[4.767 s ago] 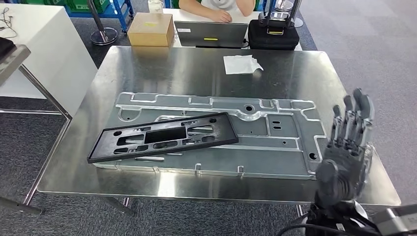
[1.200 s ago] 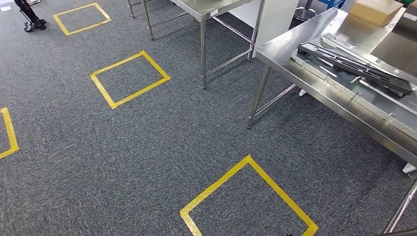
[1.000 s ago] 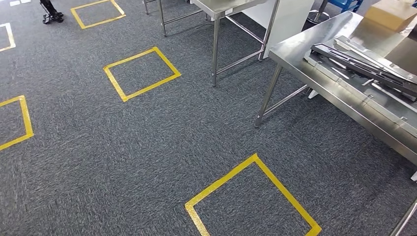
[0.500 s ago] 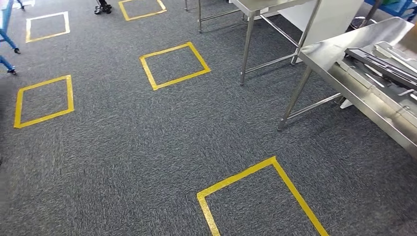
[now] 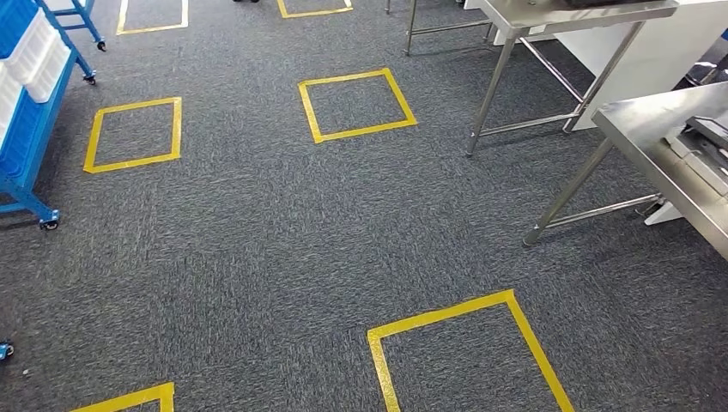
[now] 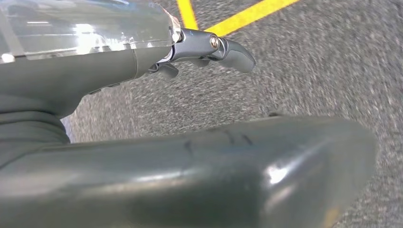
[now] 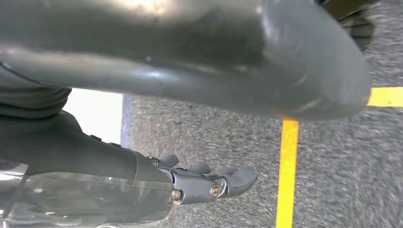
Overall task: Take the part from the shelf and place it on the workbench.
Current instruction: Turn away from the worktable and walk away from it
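Note:
My left hand (image 6: 109, 76) hangs over the grey carpet in the left wrist view, its fingers (image 6: 228, 47) apart from the thick thumb (image 6: 199, 175) and nothing between them. My right hand (image 7: 114, 166) hangs the same way in the right wrist view, fingers (image 7: 233, 180) loosely extended and holding nothing. In the head view a blue wheeled shelf (image 5: 30, 112) with white and blue bins stands at the left edge. The steel workbench (image 5: 661, 142) shows its corner at the right edge, with a bit of the silver plate and dark part (image 5: 711, 133) on it.
Grey carpet with yellow taped squares (image 5: 356, 105) spreads between shelf and workbench. A second steel table (image 5: 567, 13) on thin legs stands at the top right, with a white panel (image 5: 661, 51) behind it. A yellow tape line (image 7: 287, 166) runs under my right hand.
The whole view has swung left: the workbench has slid to the right edge and the blue shelf has come in at the left. Earliest, the right hand was raised over the workbench; now it hangs.

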Robot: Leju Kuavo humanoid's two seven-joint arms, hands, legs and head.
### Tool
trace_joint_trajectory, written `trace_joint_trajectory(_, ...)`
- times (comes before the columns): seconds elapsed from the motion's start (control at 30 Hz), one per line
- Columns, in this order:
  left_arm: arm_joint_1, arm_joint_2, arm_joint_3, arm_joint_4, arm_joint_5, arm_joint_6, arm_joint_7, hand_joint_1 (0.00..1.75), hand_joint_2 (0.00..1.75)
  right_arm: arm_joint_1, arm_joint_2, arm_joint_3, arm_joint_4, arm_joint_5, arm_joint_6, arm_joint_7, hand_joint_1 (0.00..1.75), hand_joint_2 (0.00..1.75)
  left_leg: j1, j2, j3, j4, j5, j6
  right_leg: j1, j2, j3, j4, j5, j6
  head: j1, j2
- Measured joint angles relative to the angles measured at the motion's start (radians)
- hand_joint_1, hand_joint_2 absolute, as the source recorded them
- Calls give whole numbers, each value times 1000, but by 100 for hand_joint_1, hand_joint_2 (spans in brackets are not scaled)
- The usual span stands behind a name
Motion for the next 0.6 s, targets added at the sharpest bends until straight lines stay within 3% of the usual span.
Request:
trace_joint_trajectory(0.03, 1, 0, 0, 2, 5, 0, 3, 0, 0, 4, 0, 0, 0, 1, 0, 1, 0, 0, -1, -13, -2, 2, 1, 0, 0, 2, -6, 7, 13, -1, 0, 0)
trace_joint_trajectory(0.07, 1, 1, 0, 5, 8, 0, 6, 0, 0, 6, 0, 0, 0, 3, 0, 1, 0, 0, -2, -26, -2, 4, 2, 0, 0, 6, 9, -26, 45, -4, 0, 0)
trace_joint_trajectory(0.13, 2, 1, 0, 9, 13, 0, 10, 0, 0, 9, -3, 0, 0, 8, 1, -3, 0, 0, -4, -51, -4, 12, 1, -3, 0, 40, 70, -165, 122, -12, 0, 0)
trace_joint_trajectory(0.17, 1, 1, 0, 12, 13, 0, 11, 0, 0, 9, -5, 0, 1, 10, 2, -6, 0, 0, -5, -62, -8, 16, 0, -7, 0, 60, 94, -223, 144, -15, 0, 0)
trace_joint_trajectory(0.23, 1, 1, 0, 14, 12, 1, 11, 0, 0, 8, -10, 0, 1, 13, 7, -13, 0, 0, -4, -81, -19, 22, 3, -17, 2, 81, 109, -268, 152, -20, 0, 0)
trace_joint_trajectory(0.3, 4, 3, 0, 15, 5, 5, 10, 0, 0, 4, -14, 0, 0, 18, 10, -19, 0, 0, -1, -94, -29, 24, 6, -29, 1, 58, 109, -275, 158, -27, 0, 0)
trace_joint_trajectory(0.37, 8, 5, -2, 17, -1, 7, 7, 0, 0, 4, -17, 0, 0, 22, 11, -24, 0, 0, -2, -58, -49, 63, -22, -38, -3, 32, 112, -285, 165, -40, 0, 0)
trace_joint_trajectory(0.43, 6, 6, -2, 18, -3, 8, 6, 0, 0, 8, -19, 0, 1, 23, 11, -25, 0, 0, 0, -7, -101, 180, -91, -47, -2, 5, 112, -290, 167, -47, 0, 0)
trace_joint_trajectory(0.5, 5, 7, -3, 19, -5, 8, 6, 0, 0, 11, -21, 0, 1, 23, 11, -25, 0, 0, 6, 7, -156, 303, -142, -56, 1, -24, 110, -289, 166, -47, 0, 0)
trace_joint_trajectory(0.53, 6, 7, -3, 19, -7, 8, 6, 0, 0, 11, -21, 0, 1, 23, 11, -25, 0, 0, 9, 11, -161, 319, -140, -60, 1, -38, 109, -288, 165, -46, 0, 0)
trace_joint_trajectory(0.57, 8, 7, -3, 19, -7, 8, 6, 0, 0, 10, -22, 0, 1, 23, 12, -25, 0, 0, 12, 16, -143, 291, -119, -62, 1, -50, 110, -288, 164, -45, 0, 0)
trace_joint_trajectory(0.6, 9, 8, -3, 19, -8, 8, 6, 0, 0, 9, -22, 0, 1, 23, 12, -25, 0, 0, 14, 27, -107, 227, -86, -64, 1, -61, 111, -287, 163, -42, 0, 0)
